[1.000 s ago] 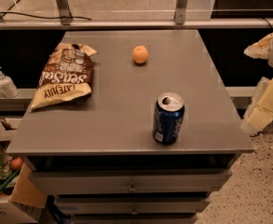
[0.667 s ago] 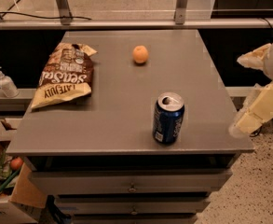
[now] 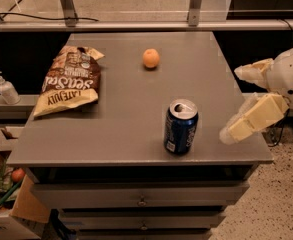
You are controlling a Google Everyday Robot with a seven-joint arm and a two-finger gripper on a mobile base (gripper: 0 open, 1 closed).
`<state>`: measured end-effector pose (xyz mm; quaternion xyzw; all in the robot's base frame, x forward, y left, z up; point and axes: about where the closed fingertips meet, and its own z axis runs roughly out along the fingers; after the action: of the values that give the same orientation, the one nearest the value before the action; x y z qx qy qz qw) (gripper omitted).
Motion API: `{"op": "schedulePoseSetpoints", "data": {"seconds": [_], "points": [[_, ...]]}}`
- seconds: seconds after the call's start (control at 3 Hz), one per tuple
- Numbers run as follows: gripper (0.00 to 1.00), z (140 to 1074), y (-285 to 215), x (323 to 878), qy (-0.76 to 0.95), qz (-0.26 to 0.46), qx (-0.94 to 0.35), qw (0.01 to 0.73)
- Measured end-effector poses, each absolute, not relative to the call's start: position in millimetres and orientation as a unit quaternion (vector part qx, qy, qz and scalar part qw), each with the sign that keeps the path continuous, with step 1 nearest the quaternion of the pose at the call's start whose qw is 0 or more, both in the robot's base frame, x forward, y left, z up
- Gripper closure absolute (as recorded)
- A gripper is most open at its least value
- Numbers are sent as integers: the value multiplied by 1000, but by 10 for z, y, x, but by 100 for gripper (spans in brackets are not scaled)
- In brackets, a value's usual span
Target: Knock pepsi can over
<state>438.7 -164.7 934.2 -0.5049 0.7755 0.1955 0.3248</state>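
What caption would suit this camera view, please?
Open gripper at the table edge, beside the upright pepsi can.

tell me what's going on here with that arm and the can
A robot's gripper hangs open at the right edge of the table, just right of the pepsi can and apart from it. The can stands upright near the front edge, not yet knocked over. An orange fruit and a chip bag lie farther back.

Cream gripper (image 3: 233,103) beside grey table (image 3: 126,129); dk-blue pepsi can (image 3: 181,130) w/ silver top.
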Motion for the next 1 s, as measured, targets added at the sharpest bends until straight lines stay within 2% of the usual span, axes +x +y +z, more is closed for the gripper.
{"op": "schedulePoseSetpoints", "data": {"seconds": [1.0], "points": [[0, 9064, -1071, 4294, 747, 288, -471, 370]]}}
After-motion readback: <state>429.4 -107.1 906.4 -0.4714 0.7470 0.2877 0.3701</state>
